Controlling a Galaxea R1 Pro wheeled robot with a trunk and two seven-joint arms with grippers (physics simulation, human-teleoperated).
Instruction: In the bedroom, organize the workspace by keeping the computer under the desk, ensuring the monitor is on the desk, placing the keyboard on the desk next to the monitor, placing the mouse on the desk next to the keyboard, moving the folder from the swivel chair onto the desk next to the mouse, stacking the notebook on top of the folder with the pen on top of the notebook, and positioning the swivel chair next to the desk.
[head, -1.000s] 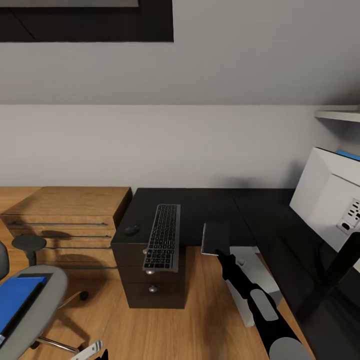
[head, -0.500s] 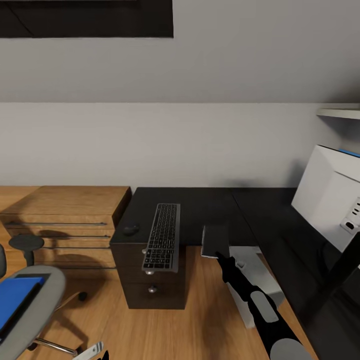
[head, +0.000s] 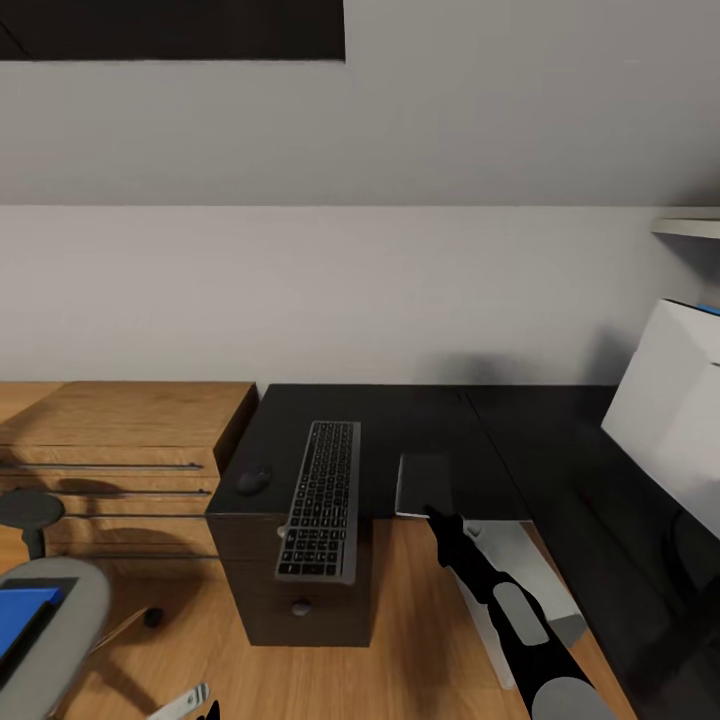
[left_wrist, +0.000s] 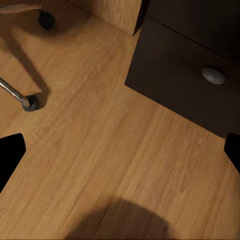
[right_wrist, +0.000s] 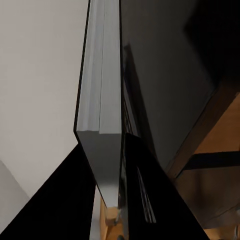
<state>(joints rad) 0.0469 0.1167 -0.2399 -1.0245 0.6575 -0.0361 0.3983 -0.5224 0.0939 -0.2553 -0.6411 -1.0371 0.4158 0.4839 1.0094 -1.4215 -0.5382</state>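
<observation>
In the head view the right gripper (head: 432, 514) was at the front edge of the desk (head: 400, 410), and its two fingers were closed on the near edge of the notebook (head: 424, 484). The notebook lay flat over the black top, a little to the right of the keyboard (head: 322, 499), with its near edge reaching the rim of the desk. In the right wrist view the notebook (right_wrist: 102, 100) stood between the two dark fingers (right_wrist: 145, 200), one finger on each cover, and its white page edges pointed toward the camera. The book went out past the fingertips, so only its near part was in the grip.

The keyboard lay across the left part of the desk and its near end hung over the front edge, above the black drawer unit (head: 300, 605). The mouse (head: 253, 479) rested just beside the keyboard, on its left side, near the desk corner. The white back of the monitor (head: 670, 400) was at the right. The folder (head: 20, 615) lay on the seat of the swivel chair (head: 60, 640) at the lower left, well apart from the desk.

In the left wrist view the fingertips (left_wrist: 10, 155) of the left gripper (left_wrist: 120, 155) were wide apart above the wood floor (left_wrist: 100, 150) with nothing between them.
</observation>
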